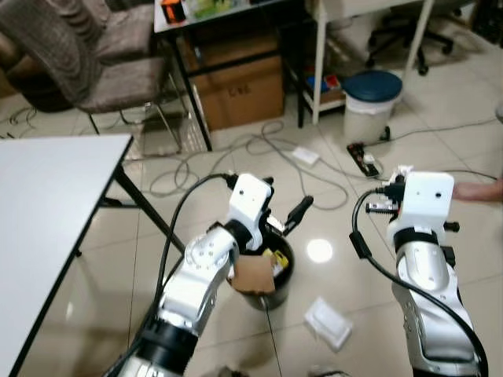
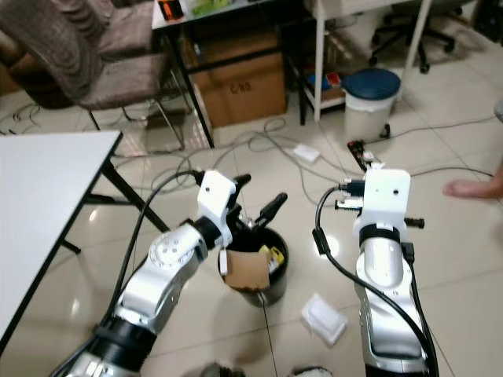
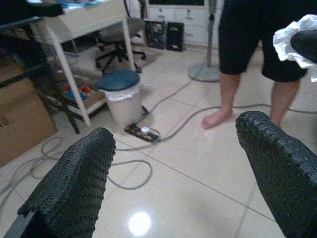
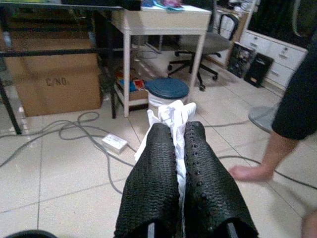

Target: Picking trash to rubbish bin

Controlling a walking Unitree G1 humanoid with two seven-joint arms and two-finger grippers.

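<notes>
A small black bin [image 1: 280, 295] stands on the tiled floor, with a brown cardboard piece [image 1: 255, 273] and other rubbish sticking out of it. My left gripper [image 1: 283, 200] hovers open high above the bin, its fingers [image 3: 74, 183] wide apart with nothing between them. To the right of the bin and higher, my right gripper [image 4: 179, 133] is shut on a crumpled white tissue [image 4: 172, 113], which also peeks over the wrist [image 1: 404, 170]. A flat white wrapper [image 1: 328, 322] lies on the floor just right of the bin.
A person stands ahead on the right, bare legs [image 3: 229, 94] and a foot [image 1: 475, 190] showing. A blue-lidded white bin [image 1: 373, 98], power strip [image 1: 363, 157], cables [image 1: 259, 149], cardboard box [image 1: 240, 86] and chair [image 1: 94, 55] lie beyond. A grey table [image 1: 47, 204] is left.
</notes>
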